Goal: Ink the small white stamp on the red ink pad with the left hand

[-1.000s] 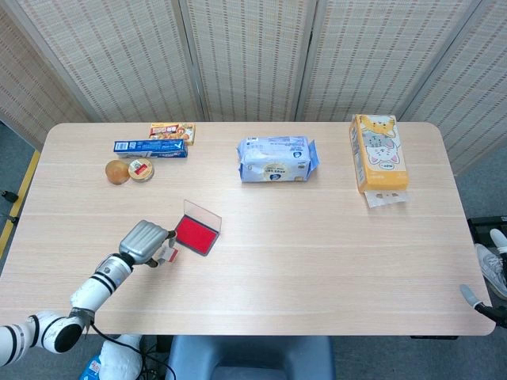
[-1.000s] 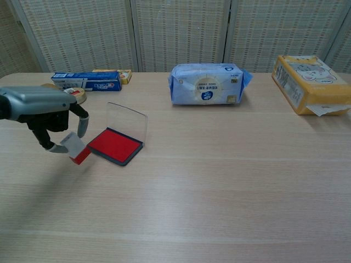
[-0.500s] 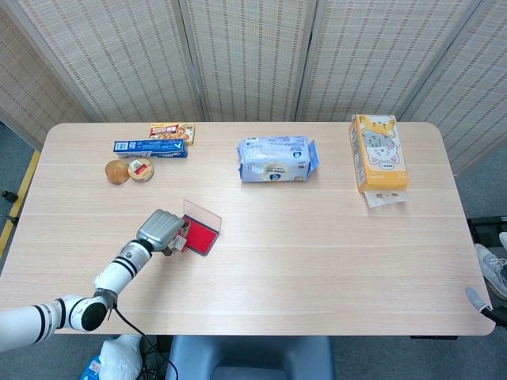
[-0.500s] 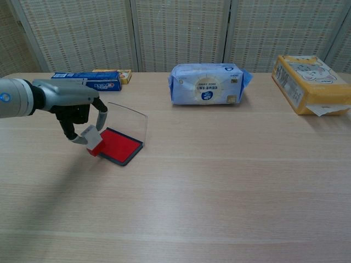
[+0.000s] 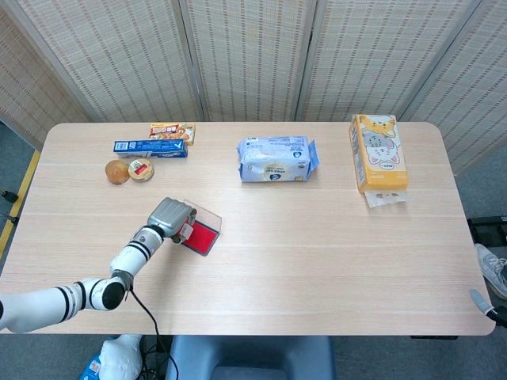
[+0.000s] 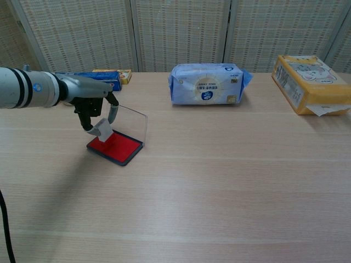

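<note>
The red ink pad (image 6: 115,147) lies open on the table's (image 6: 219,186) left side, clear lid upright. Over it hangs the left hand (image 6: 94,105), fingers pinching the small white stamp (image 6: 102,129) — tilted, just above the red. Next, I judge: level it, then press straight down.

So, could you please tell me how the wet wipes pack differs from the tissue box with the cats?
The wet wipes pack is soft, pale blue and sits mid-table; the tissue box is rigid, orange-yellow, sits far right, and has a tissue poking out. Both lie flat and untouched.
</note>
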You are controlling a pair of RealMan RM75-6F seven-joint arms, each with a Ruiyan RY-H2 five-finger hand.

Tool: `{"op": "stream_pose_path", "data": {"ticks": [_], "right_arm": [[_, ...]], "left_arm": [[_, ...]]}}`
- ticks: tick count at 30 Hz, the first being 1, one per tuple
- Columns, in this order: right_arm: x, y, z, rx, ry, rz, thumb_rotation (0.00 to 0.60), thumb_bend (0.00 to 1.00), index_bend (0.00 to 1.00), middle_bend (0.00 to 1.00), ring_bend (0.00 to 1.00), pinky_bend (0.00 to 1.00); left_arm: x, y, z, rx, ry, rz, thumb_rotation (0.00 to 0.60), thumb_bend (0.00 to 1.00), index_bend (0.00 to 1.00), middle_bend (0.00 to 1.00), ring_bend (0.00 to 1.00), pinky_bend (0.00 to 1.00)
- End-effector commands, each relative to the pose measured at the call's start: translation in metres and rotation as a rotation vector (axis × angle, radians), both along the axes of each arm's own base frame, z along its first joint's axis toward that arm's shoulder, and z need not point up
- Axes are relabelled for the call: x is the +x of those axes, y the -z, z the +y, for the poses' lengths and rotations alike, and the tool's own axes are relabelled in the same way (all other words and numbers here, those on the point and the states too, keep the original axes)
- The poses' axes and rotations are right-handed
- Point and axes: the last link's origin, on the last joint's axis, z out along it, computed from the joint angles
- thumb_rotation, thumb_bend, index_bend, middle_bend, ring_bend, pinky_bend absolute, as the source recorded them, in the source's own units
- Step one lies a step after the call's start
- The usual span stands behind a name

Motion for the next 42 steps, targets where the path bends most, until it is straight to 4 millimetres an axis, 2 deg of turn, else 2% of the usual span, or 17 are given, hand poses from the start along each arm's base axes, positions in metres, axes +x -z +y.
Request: {"op": "stream_pose_path", "data": {"ticks": [1, 9, 23, 35, 42], "right_arm": [[0.000, -0.001, 0.001, -0.002, -0.003, -0.003, 0.600, 0.18, 0.00, 0.00, 0.00, 0.00], [0.000, -0.002, 0.001, -0.002, -0.008, -0.006, 0.600, 0.18, 0.00, 0.00, 0.00, 0.00], [-0.001, -0.003, 0.003, -0.014, -0.012, -0.011, 0.600, 0.18, 0.00, 0.00, 0.00, 0.00], [-0.002, -0.007, 0.006, -0.037, -0.010, -0.017, 0.600, 0.18, 0.00, 0.00, 0.00, 0.00], [-0.003, -0.005, 0.003, -0.034, -0.001, -0.011, 0.600, 0.18, 0.00, 0.00, 0.00, 0.00]], "left_arm": [[0.000, 0.005, 0.001, -0.008, -0.004, 0.006, 0.600, 0.49, 0.79, 1.00, 0.83, 0.72], [0.001, 0.014, 0.003, -0.018, -0.005, 0.023, 0.600, 0.49, 0.79, 1.00, 0.83, 0.72], [-0.002, 0.015, 0.002, -0.013, -0.019, 0.027, 0.600, 0.49, 0.79, 1.00, 0.83, 0.72], [0.012, -0.020, -0.023, 0.031, -0.004, 0.004, 0.600, 0.49, 0.79, 1.00, 0.83, 0.72], [0.006, -0.041, -0.049, 0.054, 0.000, -0.008, 0.600, 0.49, 0.79, 1.00, 0.83, 0.72]]}}
